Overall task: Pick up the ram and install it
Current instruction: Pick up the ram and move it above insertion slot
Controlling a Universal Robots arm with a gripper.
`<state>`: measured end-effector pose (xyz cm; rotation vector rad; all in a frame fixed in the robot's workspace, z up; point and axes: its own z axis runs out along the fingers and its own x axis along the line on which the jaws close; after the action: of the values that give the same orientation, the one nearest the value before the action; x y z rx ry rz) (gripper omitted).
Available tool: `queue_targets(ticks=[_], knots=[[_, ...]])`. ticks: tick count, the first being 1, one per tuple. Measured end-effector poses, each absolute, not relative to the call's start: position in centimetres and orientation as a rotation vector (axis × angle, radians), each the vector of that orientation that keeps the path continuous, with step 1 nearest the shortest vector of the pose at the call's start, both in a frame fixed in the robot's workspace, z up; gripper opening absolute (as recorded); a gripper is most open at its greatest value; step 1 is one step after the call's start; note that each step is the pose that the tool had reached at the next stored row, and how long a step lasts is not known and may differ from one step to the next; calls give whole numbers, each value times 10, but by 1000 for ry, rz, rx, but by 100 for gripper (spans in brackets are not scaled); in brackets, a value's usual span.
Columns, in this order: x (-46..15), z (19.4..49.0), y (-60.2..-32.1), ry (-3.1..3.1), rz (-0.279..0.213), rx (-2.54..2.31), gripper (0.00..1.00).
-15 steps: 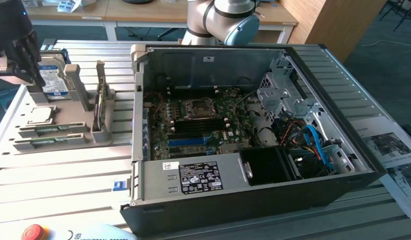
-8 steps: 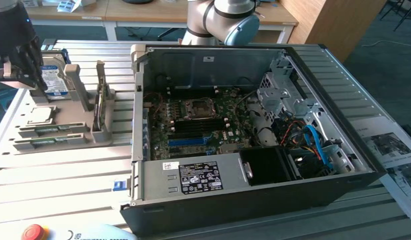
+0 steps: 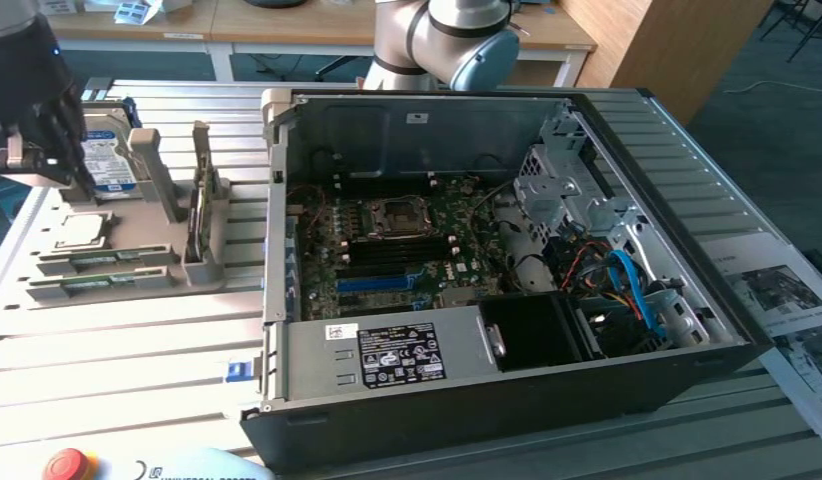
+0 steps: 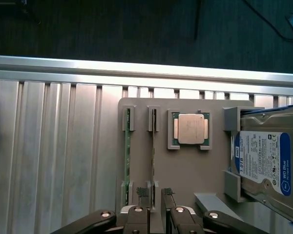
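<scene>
Two green ram sticks stand on edge in a grey holder (image 4: 185, 170): one ram (image 4: 153, 146) lines up with the gap between my fingers, the other ram (image 4: 127, 146) is beside it. My gripper (image 4: 154, 197) is open above the holder, its fingertips on either side of the near end of the first stick and not touching it. In the exterior view the gripper (image 3: 38, 140) hangs over the sticks at the holder's near end. The open computer case holds the motherboard (image 3: 384, 250) with dark slots and a blue slot (image 3: 378, 283).
A silver processor (image 4: 190, 129) and a hard drive (image 4: 263, 161) with a blue-white label sit in the same holder. The holder and the case (image 3: 518, 400) rest on a ribbed metal table (image 3: 118, 360). A red button (image 3: 67, 464) is at the front edge.
</scene>
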<state>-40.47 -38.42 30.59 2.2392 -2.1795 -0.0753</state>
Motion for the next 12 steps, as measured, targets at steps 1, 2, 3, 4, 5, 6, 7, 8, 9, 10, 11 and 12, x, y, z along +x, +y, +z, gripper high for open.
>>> queue_targets(ticks=[1,2,3,4,5,6,7,8,9,10,11,12], knots=[[-405,306,-385,-2179,-75,2239,24],[-405,306,-386,-2179,-75,2239,24],[-405,306,-388,-2179,-75,2239,24],[-405,306,-389,-2179,-75,2239,24],[-405,306,-390,-2179,-75,2239,24],[-405,306,-392,-2179,-75,2239,24],[-405,306,-393,-2179,-75,2239,24],[-405,306,-394,-2179,-75,2239,24],[-405,306,-394,-2179,-75,2239,24],[-405,306,-394,-2179,-75,2239,24],[-405,306,-394,-2179,-75,2239,24],[-405,306,-394,-2179,-75,2239,24]])
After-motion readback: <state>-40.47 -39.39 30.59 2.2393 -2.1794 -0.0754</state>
